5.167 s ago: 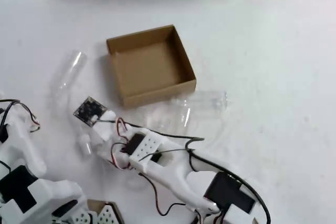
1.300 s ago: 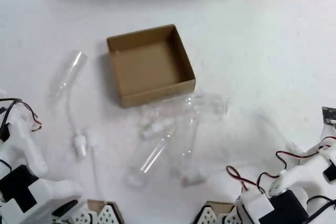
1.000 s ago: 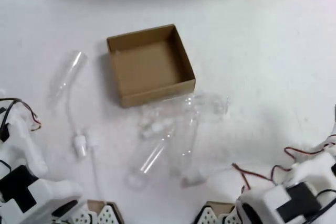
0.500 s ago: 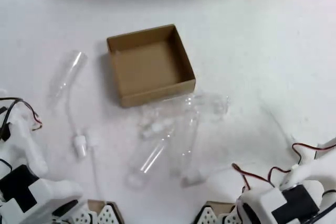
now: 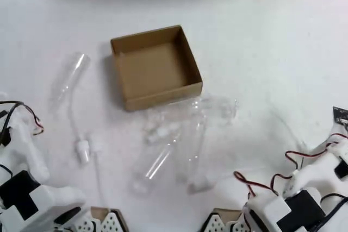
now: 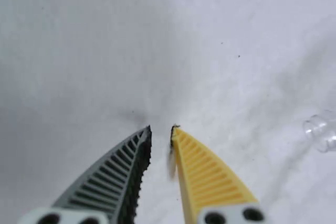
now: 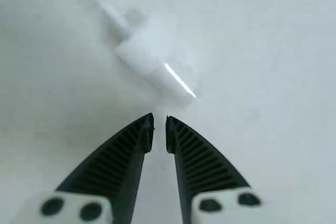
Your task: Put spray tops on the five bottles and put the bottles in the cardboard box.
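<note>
Hovering low over the white table (image 5: 261, 36), the right gripper (image 7: 159, 124) has its two black ribbed fingers drawn almost together, only a thin slit between the tips and nothing caught in it. Just beyond those tips, apart from them, lies a white spray top (image 7: 155, 66) on its side, its thin tube (image 7: 105, 8) running away from the gripper. The left gripper (image 6: 160, 132) – one grey finger, one yellow – is likewise nearly closed and grips nothing; bare tabletop lies under it, and the mouth of a clear bottle (image 6: 319, 128) lies off to the yellow finger's side, well apart from it. In the high view the right arm (image 5: 304, 199) sits folded at the near right corner and the left arm (image 5: 22, 188) at the near left. Between them, towards the middle, a huddle of clear bottles (image 5: 157, 161) lies flat and uncapped, some crossing or touching one another, the farthest of them just beside the near wall of the cardboard box (image 5: 163, 97). The box stands open – no bottle lies inside. To its left a lone bottle (image 5: 70, 73) lies on its side, and nearer the left arm a second spray top (image 5: 82, 150) rests on the table, its tube curving up towards that bottle.
</note>
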Robot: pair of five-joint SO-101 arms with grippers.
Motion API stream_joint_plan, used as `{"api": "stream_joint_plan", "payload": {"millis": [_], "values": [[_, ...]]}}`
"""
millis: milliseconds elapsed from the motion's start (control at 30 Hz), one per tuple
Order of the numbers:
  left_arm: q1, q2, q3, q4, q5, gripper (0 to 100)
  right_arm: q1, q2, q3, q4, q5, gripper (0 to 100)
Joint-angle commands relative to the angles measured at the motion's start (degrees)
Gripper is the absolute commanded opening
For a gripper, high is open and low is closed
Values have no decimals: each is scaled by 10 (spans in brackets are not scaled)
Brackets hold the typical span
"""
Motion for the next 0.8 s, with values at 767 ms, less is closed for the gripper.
{"api": "stream_joint_plan", "payload": {"millis": [767], "values": [[10,-1,-16,-12,1,80,38,174,-281,2,-53,17]]}}
